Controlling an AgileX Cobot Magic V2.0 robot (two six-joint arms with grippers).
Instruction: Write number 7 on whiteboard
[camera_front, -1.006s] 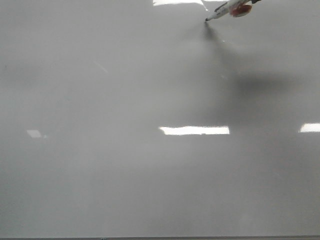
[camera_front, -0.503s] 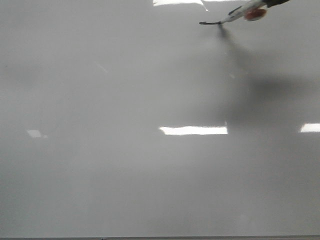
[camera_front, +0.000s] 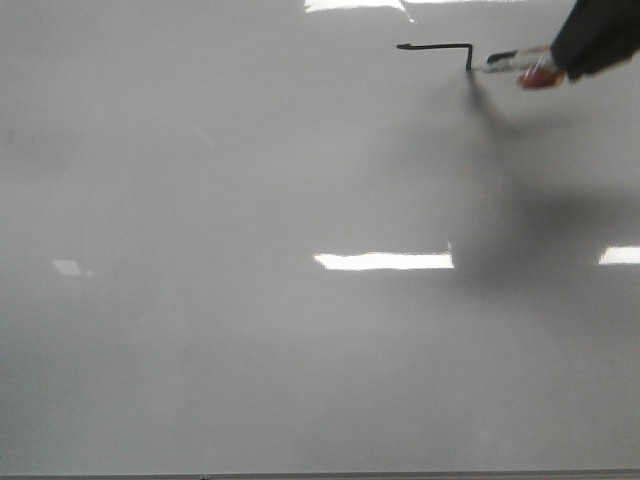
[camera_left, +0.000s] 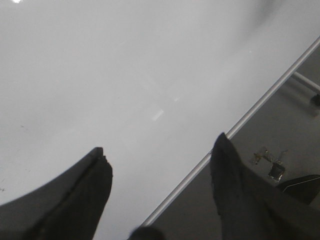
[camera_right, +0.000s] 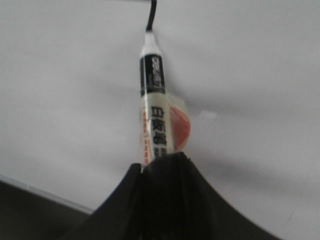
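The whiteboard (camera_front: 250, 180) fills the front view, glossy pale grey. Near its top, just right of centre, a black marker line (camera_front: 436, 46) shows: a horizontal bar with a short stroke down from its right end, the part of the number 7 drawn. My right gripper (camera_front: 560, 58) is shut on a white marker (camera_front: 515, 62) with a red patch; its tip touches the stroke's lower end. In the right wrist view the marker (camera_right: 154, 100) sticks out of the shut gripper (camera_right: 161, 162), tip on the black line (camera_right: 151, 12). My left gripper (camera_left: 157, 155) is open and empty over the board's edge (camera_left: 235, 130).
Bright rectangular light reflections (camera_front: 385, 261) lie on the board. A dark shadow (camera_front: 540, 220) of the right arm falls below the marker. Beyond the board's metal edge the left wrist view shows grey floor with small clutter (camera_left: 270, 160).
The marker moved right, drawing the horizontal bar, then began a short stroke down from its right end. The right gripper has come into view at the upper right.
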